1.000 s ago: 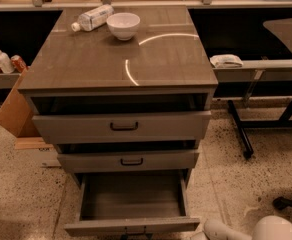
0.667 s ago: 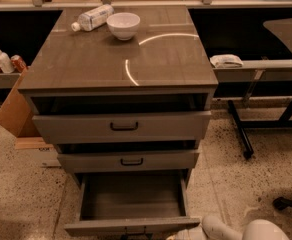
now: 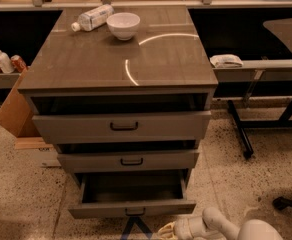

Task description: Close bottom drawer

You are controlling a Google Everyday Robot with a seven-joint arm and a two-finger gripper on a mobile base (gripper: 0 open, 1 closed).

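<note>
The grey-brown cabinet (image 3: 121,69) has three drawers, all pulled out a little. The bottom drawer (image 3: 132,208) sticks out the farthest, its slim front panel and small black handle (image 3: 135,212) near the lower edge of the view, its grey box open and bare inside. My gripper (image 3: 167,230) is at the bottom edge on a white arm (image 3: 221,227), just below and right of the drawer front, close to its right half.
A white bowl (image 3: 123,25) and a lying plastic bottle (image 3: 92,17) rest on the cabinet top. A cardboard box (image 3: 17,111) stands at the left. A shelf with a white cloth (image 3: 226,60) and black table legs (image 3: 238,129) are at the right.
The arm has moved left along the bottom edge, bringing the gripper closer to the bottom drawer's front. The bottom drawer has moved part way in; the other drawers have not visibly moved.
</note>
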